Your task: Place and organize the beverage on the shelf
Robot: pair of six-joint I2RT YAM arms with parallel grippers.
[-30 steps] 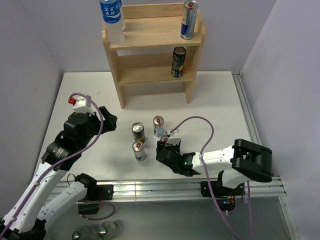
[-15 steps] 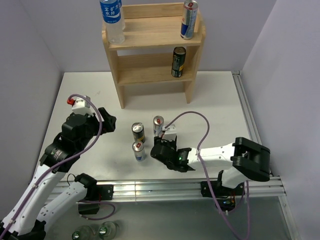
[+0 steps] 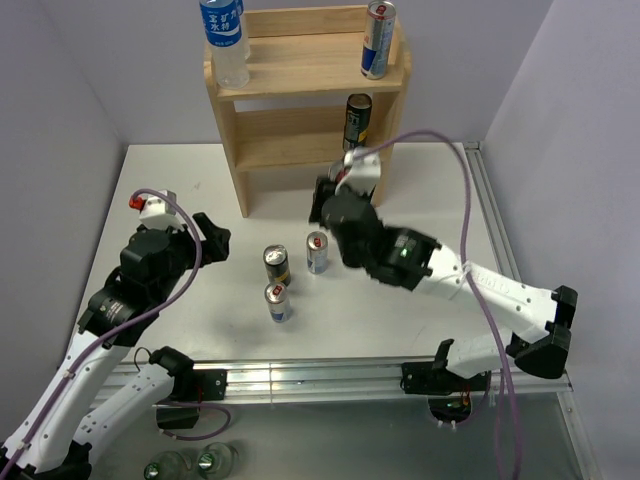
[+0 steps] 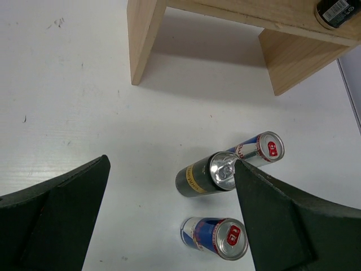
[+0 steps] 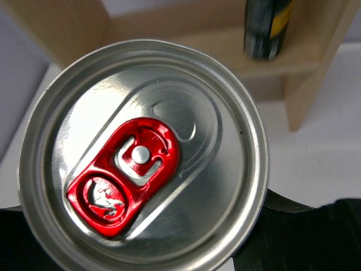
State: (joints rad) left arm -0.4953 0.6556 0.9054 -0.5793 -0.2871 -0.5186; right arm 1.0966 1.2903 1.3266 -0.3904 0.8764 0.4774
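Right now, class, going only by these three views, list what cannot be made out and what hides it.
- Right wrist view: the lid of the held can fills the frame, hiding its label and most of the right fingers.
- Left wrist view: the dark can on the shelf is cut off by the top corner.
- Top view: the water bottle has its cap cut off by the top edge.

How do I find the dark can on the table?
Find the wooden shelf, then the white table in front of it, where three cans stand together. The dark can is on the left of the far pair. Only it has a gold band and silver tab; the two blue-and-silver cans have red tabs.
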